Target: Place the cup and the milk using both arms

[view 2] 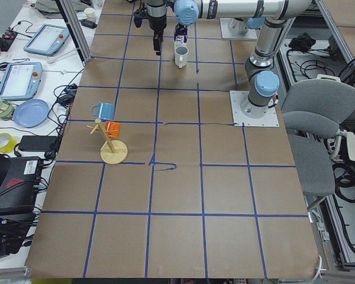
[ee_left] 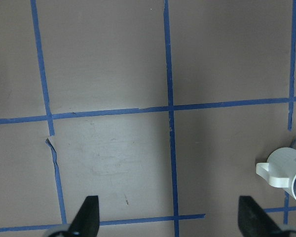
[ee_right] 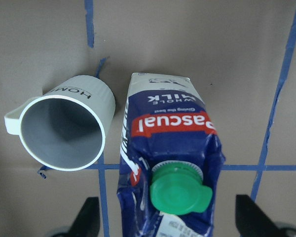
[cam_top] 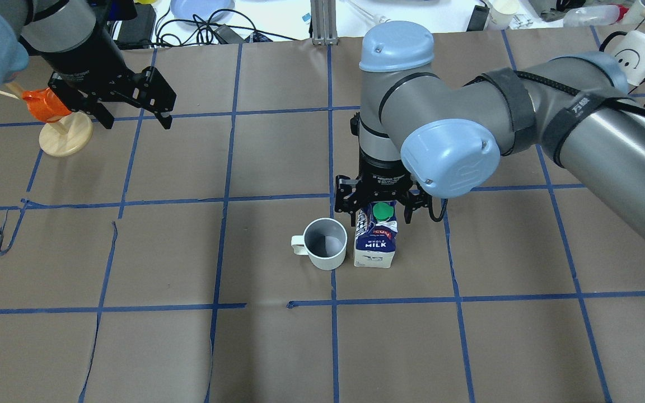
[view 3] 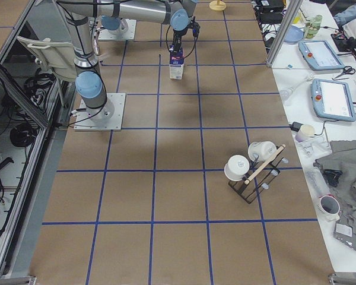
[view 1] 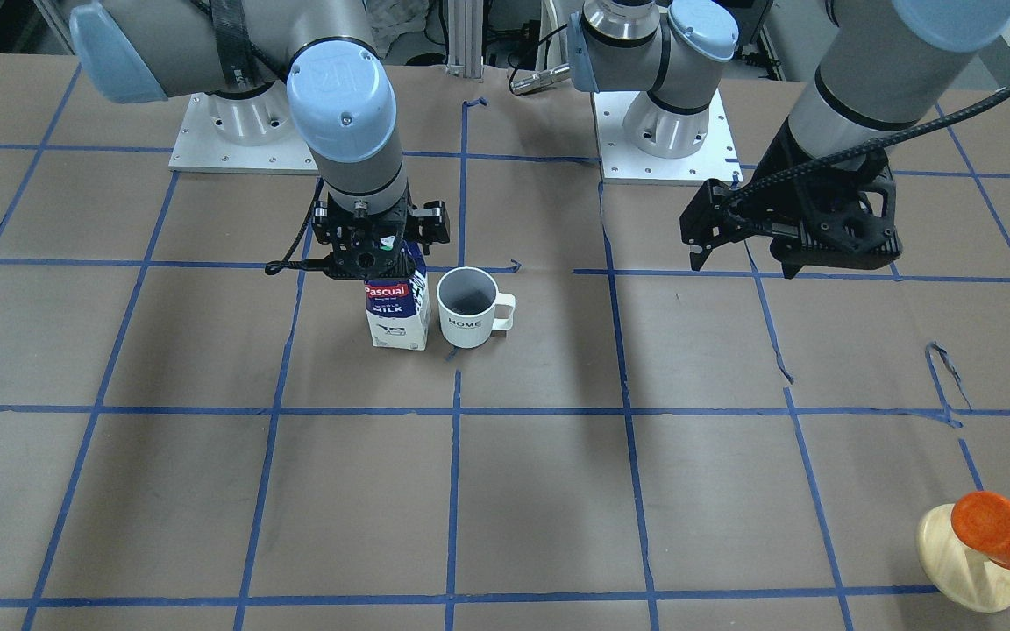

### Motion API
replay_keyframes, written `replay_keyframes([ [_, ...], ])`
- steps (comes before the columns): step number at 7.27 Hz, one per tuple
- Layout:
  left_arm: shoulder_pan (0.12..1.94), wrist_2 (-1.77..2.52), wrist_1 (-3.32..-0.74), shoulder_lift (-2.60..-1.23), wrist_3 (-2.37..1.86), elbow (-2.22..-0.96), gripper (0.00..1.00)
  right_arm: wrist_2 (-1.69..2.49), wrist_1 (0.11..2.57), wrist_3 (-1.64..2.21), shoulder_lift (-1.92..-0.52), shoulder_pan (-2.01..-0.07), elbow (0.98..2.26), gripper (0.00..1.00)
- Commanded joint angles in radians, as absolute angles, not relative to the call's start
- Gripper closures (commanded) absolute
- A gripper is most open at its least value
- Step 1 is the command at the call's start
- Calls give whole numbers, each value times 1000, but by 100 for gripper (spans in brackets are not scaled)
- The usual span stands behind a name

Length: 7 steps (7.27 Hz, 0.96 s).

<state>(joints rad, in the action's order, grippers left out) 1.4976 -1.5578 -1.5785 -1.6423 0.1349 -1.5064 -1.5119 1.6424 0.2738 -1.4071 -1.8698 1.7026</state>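
The milk carton [cam_top: 375, 238] stands upright on the brown table, green cap on top. The white "HOME" cup [cam_top: 325, 243] stands upright right beside it, apart by a small gap, with its handle pointing away from the carton. My right gripper [cam_top: 378, 204] hangs straight over the carton's top. In the right wrist view its fingers [ee_right: 89, 215] are spread wide on both sides of the carton [ee_right: 170, 128], with gaps, not touching it. My left gripper [cam_top: 138, 120] is open and empty, raised off to the cup's side. Its wrist view shows the cup [ee_left: 286, 170] at the right edge.
An orange cup on a wooden stand [cam_top: 48, 106] sits near my left gripper, with a blue mug [view 2: 103, 110] hung beside it. A rack with white mugs [view 3: 255, 166] stands far on my right side. The arm bases [view 1: 667, 131] are behind the carton and cup.
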Motion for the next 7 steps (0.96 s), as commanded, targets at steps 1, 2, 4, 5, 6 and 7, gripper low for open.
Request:
replay_keyframes([
  [1, 1497, -1555, -1577, -1637, 135, -1506, 0, -1565, 1576, 272, -1419, -1862, 1598, 0],
  [2, 1499, -1555, -1578, -1635, 135, -1506, 0, -1566, 1493, 270, -1433, -1861, 1509, 0],
  [4, 1499, -1555, -1577, -1635, 135, -1506, 0, -1615, 1387, 270, -1456, -1861, 1382, 0],
  [5, 1499, -1555, -1577, -1637, 135, -1506, 0, -1614, 1400, 271, -1465, -1859, 1384, 0],
  [6, 1499, -1555, -1577, -1637, 135, -1506, 0, -1617, 1478, 272, -1465, -1858, 1385, 0],
  [7, 1499, -1555, -1577, -1638, 137, -1506, 0, -1617, 1532, 270, -1465, -1836, 1387, 0],
])
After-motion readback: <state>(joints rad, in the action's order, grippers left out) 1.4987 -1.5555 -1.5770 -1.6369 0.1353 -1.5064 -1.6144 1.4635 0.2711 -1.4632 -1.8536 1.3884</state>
